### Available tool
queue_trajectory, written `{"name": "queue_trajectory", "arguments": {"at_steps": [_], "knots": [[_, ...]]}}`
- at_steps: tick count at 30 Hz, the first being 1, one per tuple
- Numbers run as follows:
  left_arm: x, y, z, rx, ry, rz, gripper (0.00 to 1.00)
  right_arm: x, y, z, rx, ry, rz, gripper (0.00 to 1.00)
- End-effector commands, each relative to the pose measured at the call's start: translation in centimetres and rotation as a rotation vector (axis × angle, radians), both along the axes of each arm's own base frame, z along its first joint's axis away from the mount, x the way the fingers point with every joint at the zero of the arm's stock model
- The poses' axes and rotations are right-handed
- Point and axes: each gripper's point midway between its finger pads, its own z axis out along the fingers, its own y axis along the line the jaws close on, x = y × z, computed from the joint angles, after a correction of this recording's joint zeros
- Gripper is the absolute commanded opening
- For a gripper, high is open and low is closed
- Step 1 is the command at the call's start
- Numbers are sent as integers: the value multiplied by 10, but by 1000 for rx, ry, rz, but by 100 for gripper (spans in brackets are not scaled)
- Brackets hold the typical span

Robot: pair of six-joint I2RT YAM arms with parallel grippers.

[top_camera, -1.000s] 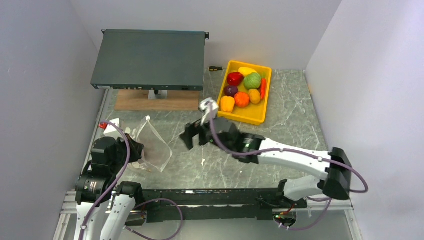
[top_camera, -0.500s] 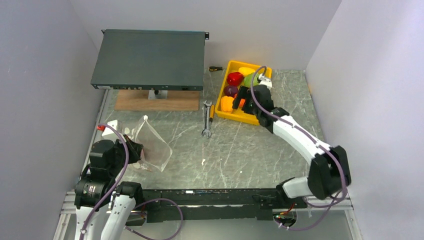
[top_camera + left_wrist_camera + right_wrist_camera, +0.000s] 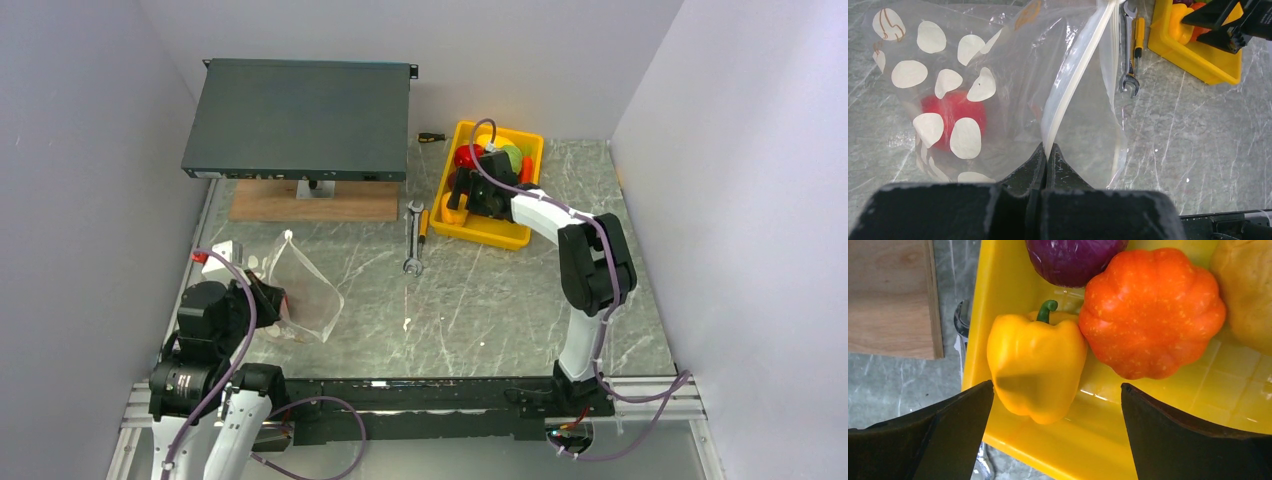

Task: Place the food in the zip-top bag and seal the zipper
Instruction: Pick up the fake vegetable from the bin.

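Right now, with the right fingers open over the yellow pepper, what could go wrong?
The pepper sits close between the tray wall and the pumpkin, so the right fingers may strike the wall or shove the pumpkin. The left fingers pinch the bag only at its zipper; the dropped pepper could pull it loose.

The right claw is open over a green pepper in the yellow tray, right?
Almost. The pepper is yellow, not green, as the right wrist view shows. The right gripper is indeed open over it, in the yellow tray.
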Motion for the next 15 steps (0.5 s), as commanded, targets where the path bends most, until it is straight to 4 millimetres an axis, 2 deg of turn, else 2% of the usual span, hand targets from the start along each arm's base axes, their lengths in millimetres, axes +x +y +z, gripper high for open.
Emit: {"name": "queue_trajectory", "arguments": {"at_steps": [1,6,10,15], "knots": [[6,-1,10,-4,-44,-7,0,8,14,3,66,-31,64,99],[7,1,10,-4,-41,3,0,9,25,-7,119,-54,109,100],[8,4,11,-5,-50,18,0,15,24,-22,94,-39,104,100],[10,6,11,-6,-50,28,0,24,24,-28,90,-55,92,98]]}}
